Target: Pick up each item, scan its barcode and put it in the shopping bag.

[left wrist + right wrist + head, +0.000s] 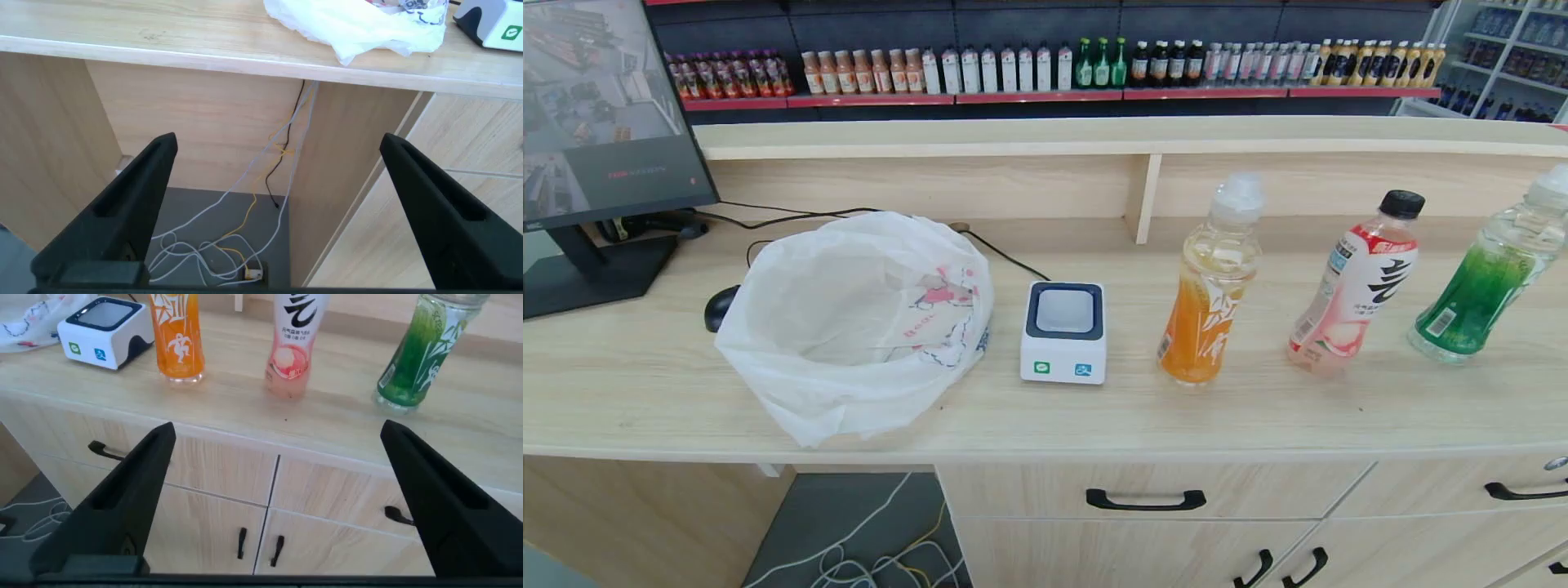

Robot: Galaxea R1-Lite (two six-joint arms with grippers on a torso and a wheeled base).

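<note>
On the pale wooden tabletop, a crumpled white plastic shopping bag sits open just beside a small white box scanner with a dark-framed window. To the scanner's right stand three plastic bottles in a row, apart from each other: an orange drink bottle, a pink-labelled bottle with a black cap and a green bottle. A black computer mouse peeks out at the bag's left, near a dark monitor. The left claw and the right claw sit in front of the tabletop edge, higher than the top, each spread wide and holding nothing.
</note>
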